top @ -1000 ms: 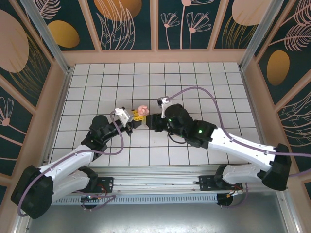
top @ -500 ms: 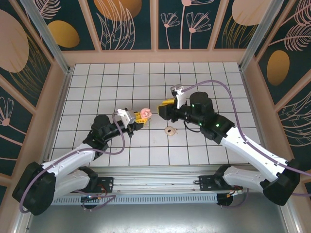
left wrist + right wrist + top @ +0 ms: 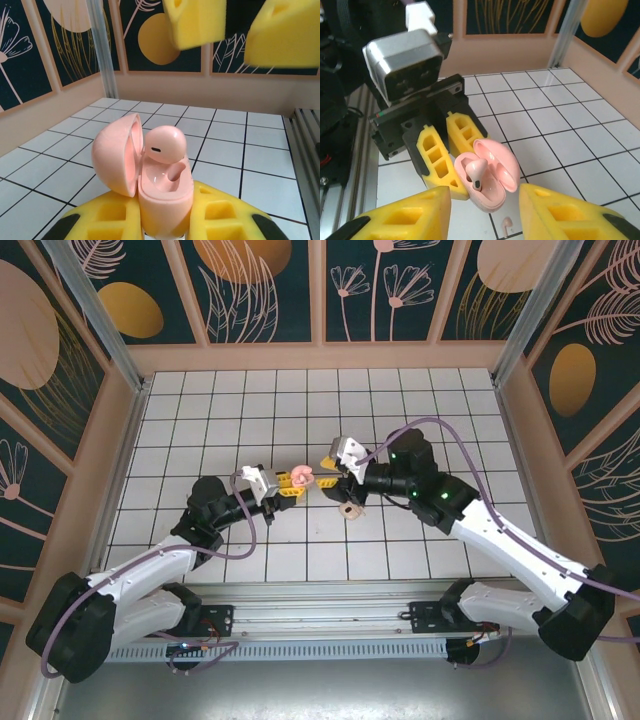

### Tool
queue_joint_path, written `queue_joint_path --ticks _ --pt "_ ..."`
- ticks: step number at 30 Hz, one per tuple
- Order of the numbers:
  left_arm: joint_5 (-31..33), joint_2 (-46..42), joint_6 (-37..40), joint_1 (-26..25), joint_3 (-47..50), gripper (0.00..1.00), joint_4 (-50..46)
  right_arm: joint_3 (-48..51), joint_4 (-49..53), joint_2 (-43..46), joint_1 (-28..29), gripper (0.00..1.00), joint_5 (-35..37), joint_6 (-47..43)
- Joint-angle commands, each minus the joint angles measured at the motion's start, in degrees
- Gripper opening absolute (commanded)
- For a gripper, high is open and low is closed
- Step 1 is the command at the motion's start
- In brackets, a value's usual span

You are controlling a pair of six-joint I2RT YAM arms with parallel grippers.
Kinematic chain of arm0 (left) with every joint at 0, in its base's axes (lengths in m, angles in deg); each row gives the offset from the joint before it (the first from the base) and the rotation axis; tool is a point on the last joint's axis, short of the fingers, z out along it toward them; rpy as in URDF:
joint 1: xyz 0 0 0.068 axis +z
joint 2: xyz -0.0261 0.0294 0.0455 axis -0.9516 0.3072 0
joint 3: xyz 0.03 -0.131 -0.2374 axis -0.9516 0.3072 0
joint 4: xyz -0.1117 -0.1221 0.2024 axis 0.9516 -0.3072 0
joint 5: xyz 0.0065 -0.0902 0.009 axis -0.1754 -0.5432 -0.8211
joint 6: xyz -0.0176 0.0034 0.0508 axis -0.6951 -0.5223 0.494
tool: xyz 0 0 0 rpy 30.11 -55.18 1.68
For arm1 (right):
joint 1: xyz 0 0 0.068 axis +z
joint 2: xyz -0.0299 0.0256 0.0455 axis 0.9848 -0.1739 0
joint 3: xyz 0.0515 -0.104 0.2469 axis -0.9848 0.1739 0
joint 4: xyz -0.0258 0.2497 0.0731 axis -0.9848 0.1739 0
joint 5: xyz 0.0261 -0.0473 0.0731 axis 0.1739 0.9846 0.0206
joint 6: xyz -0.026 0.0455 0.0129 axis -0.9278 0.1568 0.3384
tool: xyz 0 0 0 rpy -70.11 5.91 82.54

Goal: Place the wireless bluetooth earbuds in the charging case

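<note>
The salmon-pink charging case [image 3: 162, 192] stands open, with my left gripper [image 3: 162, 222] shut on its base and its lid [image 3: 115, 152] swung to the back. One earbud [image 3: 165, 145] stands in the case with its head above the rim; the well beside it is bare. From above, the case [image 3: 301, 476] hangs over the table's middle. My right gripper [image 3: 485, 217] is open with nothing held, a little to the right of the case [image 3: 487, 185] and the earbud [image 3: 480, 172] in it. A second earbud [image 3: 506, 226] lies on the tiles below, between my right fingers.
A pale ring-shaped piece [image 3: 349, 508] lies on the tiles just under my right wrist. The white grid floor [image 3: 250, 400] stretches free behind both grippers. Patterned walls [image 3: 320, 290] and aluminium posts [image 3: 95, 315] close in the sides and back.
My right gripper rose a little, pulled back right, then came in again towards the case. The ring-shaped piece became uncovered. My left gripper shifted the case slightly to the right.
</note>
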Motion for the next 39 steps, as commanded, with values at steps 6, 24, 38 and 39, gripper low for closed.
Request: queue_joint_path --ticks 6,24,38,39 --pt "-1.1 -1.2 0.7 0.1 -1.0 0.08 1.2 -3.5 0.9 -4.9 -0.3 0.36 -4.6 -6.5" --pt "-0.7 -1.8 0.9 0.2 -1.0 0.08 0.7 -2.7 -4.6 -7.4 0.9 0.31 -5.0 -1.2" --pt "-0.7 -1.9 0.8 0.1 -1.0 0.08 0.5 0.2 -7.9 -6.5 1.5 0.25 -2.7 3.5" --pt "-0.5 -2.0 0.8 0.2 -1.1 0.08 0.3 0.5 -8.0 -6.3 1.5 0.25 -2.4 3.7"
